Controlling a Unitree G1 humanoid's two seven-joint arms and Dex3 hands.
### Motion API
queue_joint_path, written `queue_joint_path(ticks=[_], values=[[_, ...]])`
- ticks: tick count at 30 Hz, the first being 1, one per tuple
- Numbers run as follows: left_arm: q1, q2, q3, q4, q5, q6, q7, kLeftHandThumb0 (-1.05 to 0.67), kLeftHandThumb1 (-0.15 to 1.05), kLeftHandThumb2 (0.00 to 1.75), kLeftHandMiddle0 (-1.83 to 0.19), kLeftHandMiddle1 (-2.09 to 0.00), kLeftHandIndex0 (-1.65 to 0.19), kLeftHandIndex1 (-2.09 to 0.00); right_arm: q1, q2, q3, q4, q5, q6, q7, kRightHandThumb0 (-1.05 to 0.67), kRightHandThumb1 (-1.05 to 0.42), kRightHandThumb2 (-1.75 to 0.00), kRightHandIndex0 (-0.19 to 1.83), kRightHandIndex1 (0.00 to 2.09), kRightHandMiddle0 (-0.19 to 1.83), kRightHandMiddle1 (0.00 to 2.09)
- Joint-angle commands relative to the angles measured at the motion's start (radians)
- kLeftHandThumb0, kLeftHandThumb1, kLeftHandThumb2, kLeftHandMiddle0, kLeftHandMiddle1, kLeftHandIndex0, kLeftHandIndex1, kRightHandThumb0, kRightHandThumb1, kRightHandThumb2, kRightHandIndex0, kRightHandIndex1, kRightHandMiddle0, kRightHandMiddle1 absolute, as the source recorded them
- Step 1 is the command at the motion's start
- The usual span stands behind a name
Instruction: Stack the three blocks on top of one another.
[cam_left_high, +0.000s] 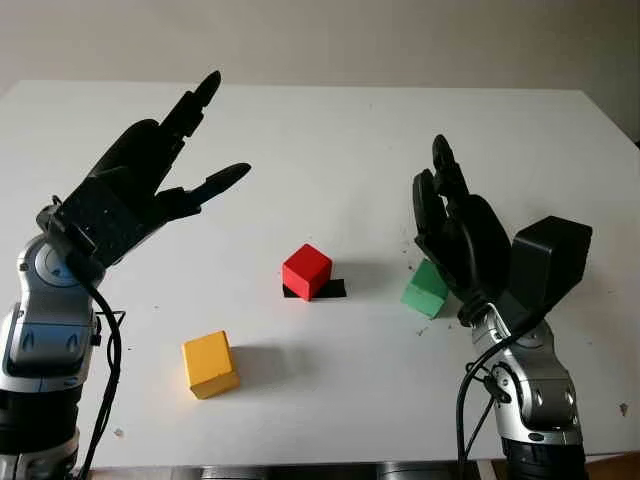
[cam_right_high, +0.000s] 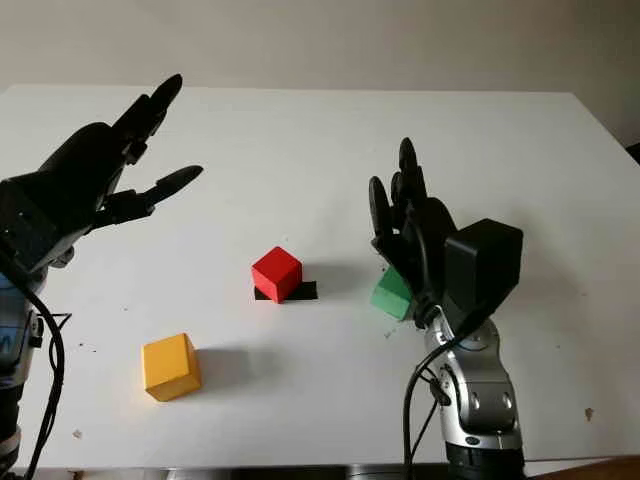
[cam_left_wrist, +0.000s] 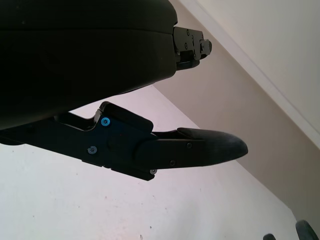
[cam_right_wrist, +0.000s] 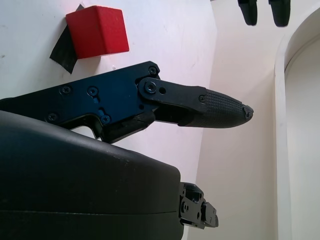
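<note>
— Blocks? Red block (cam_left_high: 306, 270) sat mid-tabletop (cam_left_high: 330, 150) on black tape (cam_left_high: 333, 289); yellow block (cam_left_high: 210, 364) nearer and left of red, green block (cam_left_high: 426, 288) right of red.

— Hands? Right hand (cam_left_high: 448, 215) open, just beside green block, holding nothing. Left hand (cam_left_high: 165, 160) open, raised far left of red.

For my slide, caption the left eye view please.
Right hand open beside green block; left hand open, raised; red block, yellow block unstacked.

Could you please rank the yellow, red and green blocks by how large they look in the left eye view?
1. yellow block, nearest the camera, so this is unsure
2. red block
3. green block, partly hidden by the right hand
</note>
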Motion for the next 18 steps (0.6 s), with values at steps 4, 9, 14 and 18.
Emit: queue_joint_path(ticks=[4,9,14,18], values=[[0.096,0.006,0.031,-0.099,-0.010,0.028,0.016,-0.77,1.05,0.51,0.04,-0.07,-0.01,-0.08,0.001,-0.013,-0.008,-0.036,0.009,0.023,0.001,-0.74,-1.05,-0.58,-0.19,0.00,-0.19,0.00],[0.205,0.040,0.093,-0.284,-0.013,0.169,-0.016,-0.83,1.05,0.36,0.03,-0.05,-0.08,-0.09,0.002,-0.016,-0.010,-0.042,0.008,0.027,-0.001,-0.74,-1.05,-0.58,-0.19,0.00,-0.19,0.00],[0.302,0.107,0.180,-0.430,-0.040,0.236,-0.088,-0.83,1.05,0.23,0.05,-0.05,-0.14,-0.09,-0.001,-0.025,-0.006,-0.043,0.005,0.034,0.004,-0.75,-1.05,-0.59,-0.19,0.00,-0.19,0.00],[0.393,0.166,0.251,-0.521,-0.036,0.220,-0.145,-0.86,1.05,0.14,0.06,-0.05,-0.18,-0.08,-0.007,-0.025,-0.007,-0.032,0.008,0.027,0.007,-0.74,-1.05,-0.60,-0.19,0.00,-0.19,0.00]])
